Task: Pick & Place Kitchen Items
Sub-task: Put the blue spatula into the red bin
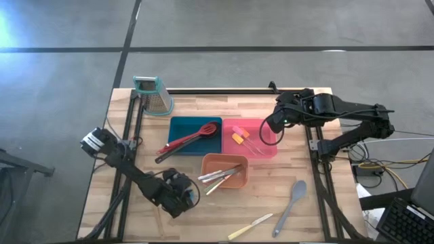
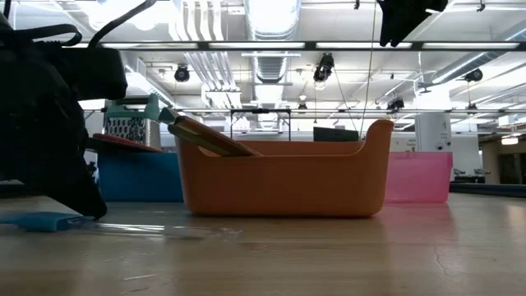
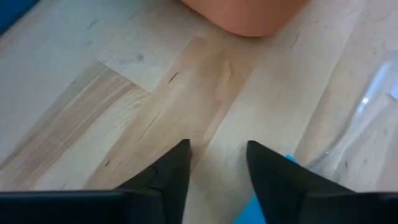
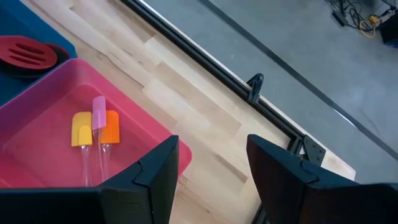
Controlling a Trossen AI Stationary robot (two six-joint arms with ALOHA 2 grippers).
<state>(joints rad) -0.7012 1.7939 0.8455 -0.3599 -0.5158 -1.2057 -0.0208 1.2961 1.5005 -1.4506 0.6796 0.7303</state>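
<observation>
A small spatula with a blue head [image 2: 41, 220] and a clear handle [image 3: 367, 106] lies flat on the table's near left part. My left gripper [image 3: 217, 155] points down at it, open, with bare wood showing between the fingers; the blue head [image 3: 289, 162] shows beside one finger. The high view shows this gripper [image 1: 184, 198] left of the orange tray [image 1: 234, 184], which holds knives [image 1: 220, 175]. My right gripper [image 4: 211, 155] hangs open and empty above the pink tray [image 1: 230, 150], in which small spatulas [image 4: 93, 124] lie. My left gripper comes slanting down from above at the spatula's blue head [image 3: 289, 162], which lies flat on the table. One finger [image 3: 273, 174] covers part of the head. I cannot tell whether that finger touches it.
A blue tray [image 1: 183, 129] behind holds a red spoon [image 1: 196, 135] and a black one. A metal grater [image 1: 152, 95] stands at the far left. A grey spoon [image 1: 293, 200] and a pale-handled knife [image 1: 249, 226] lie on the near right of the table.
</observation>
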